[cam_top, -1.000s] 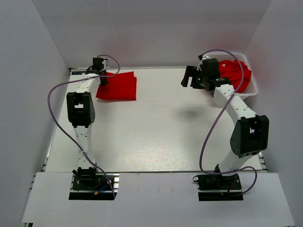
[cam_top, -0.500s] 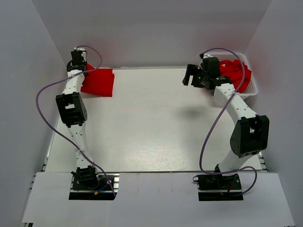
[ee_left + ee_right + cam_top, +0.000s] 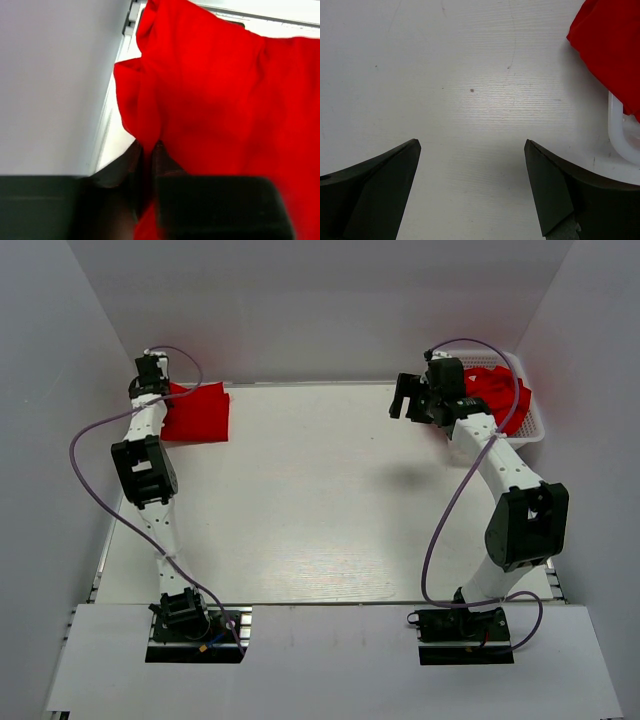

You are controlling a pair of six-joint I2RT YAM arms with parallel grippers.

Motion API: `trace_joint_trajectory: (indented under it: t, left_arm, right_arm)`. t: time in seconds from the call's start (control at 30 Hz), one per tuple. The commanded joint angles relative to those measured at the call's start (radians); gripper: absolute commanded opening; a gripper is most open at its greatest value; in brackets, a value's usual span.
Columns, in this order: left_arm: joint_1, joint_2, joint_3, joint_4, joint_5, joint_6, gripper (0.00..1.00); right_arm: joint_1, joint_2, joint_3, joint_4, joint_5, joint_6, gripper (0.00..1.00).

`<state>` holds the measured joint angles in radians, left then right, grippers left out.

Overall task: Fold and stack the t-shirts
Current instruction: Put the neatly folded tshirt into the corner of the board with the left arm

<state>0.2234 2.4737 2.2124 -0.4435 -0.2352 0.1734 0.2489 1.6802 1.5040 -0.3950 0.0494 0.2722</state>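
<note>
White walls (image 3: 60,390) are boxing in the pale worktop (image 3: 330,500) on three sides, and we are reading across it from the left. At the far left corner the left tool (image 3: 146,150) is standing over the folded t-shirt (image 3: 200,415). Its jaws are drawn nearly together and starting to let go of a fold of red cloth at the shirt's left edge, where we are seeing fabric running between the two fingers. We are judging that the shirt is being parked here, close to the left wall and the back edge, so that the stack is out of the way and the middle is free for folding. That corner is giving the left arm little room sideways, so lifting up and toward the middle is looking like the safe way out.

Further right, past the wide open middle, the right tool (image 3: 472,145) is hanging above bare worktop with its jaws spread wide and holding nothing. It is just beside the white basket (image 3: 535,432). The heap of unfolded t-shirts (image 3: 505,395) is sitting in that basket at the far right corner, with red cloth spilling over the rim. We are taking the spread jaws as readiness to reach for the next shirt. The basket's rim and the right wall are the edges to be minding.
</note>
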Motion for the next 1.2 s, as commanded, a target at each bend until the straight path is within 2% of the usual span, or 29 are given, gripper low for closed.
trace_joint_trajectory:
  t: [0.0,0.03,0.1,0.3,0.4,0.47,0.5,0.6,0.77,0.8,0.87,0.9,0.97,1.17]
  left_arm:
    - [0.005,-0.032,0.063,0.042,0.033,0.018,0.76]
    - [0.005,-0.042,0.063,0.042,0.033,0.018,0.93]
    - [0.005,-0.054,0.063,0.042,0.033,0.018,1.00]
    - [-0.015,-0.149,0.107,-0.024,0.066,-0.002,1.00]
    - [-0.024,-0.203,0.153,-0.102,0.154,-0.076,1.00]
    - [-0.035,-0.245,0.126,-0.173,0.261,-0.150,1.00]
    - [-0.067,-0.269,0.065,-0.185,0.342,-0.163,1.00]
    - [-0.139,-0.358,-0.070,-0.207,0.352,-0.242,1.00]
    - [-0.416,-0.465,-0.281,-0.227,0.252,-0.345,1.00]
    - [-0.442,-0.540,-0.415,-0.215,0.276,-0.394,1.00]
    - [-0.498,-0.642,-0.575,-0.131,0.277,-0.442,1.00]
    - [-0.513,-0.738,-0.708,-0.118,0.239,-0.481,1.00]
    - [-0.555,-0.806,-0.819,-0.138,0.185,-0.511,1.00]
    - [-0.628,-0.903,-0.930,-0.164,0.110,-0.574,1.00]
  right_arm:
    - [-0.002,0.018,0.058,-0.011,0.006,-0.016,0.90]
    - [-0.002,0.016,0.059,-0.011,0.001,-0.013,0.90]
    - [-0.005,0.016,0.059,-0.013,-0.008,-0.018,0.90]
    - [0.001,0.003,0.047,-0.013,-0.011,-0.011,0.90]
    - [-0.002,-0.011,0.044,-0.015,-0.014,0.004,0.90]
    - [-0.005,-0.020,0.030,-0.021,0.000,0.016,0.90]
    - [-0.003,-0.027,0.013,-0.021,0.010,0.033,0.90]
    - [-0.007,-0.050,-0.031,-0.010,0.007,0.065,0.90]
    - [-0.005,-0.095,-0.137,0.001,-0.033,0.101,0.90]
    - [-0.008,-0.100,-0.149,-0.001,-0.037,0.116,0.90]
    - [-0.005,-0.148,-0.213,0.011,-0.039,0.125,0.90]
    - [-0.002,-0.174,-0.232,0.030,-0.039,0.124,0.90]
    - [-0.005,-0.213,-0.303,0.039,-0.040,0.130,0.90]
    - [-0.005,-0.315,-0.436,0.105,-0.088,0.137,0.90]
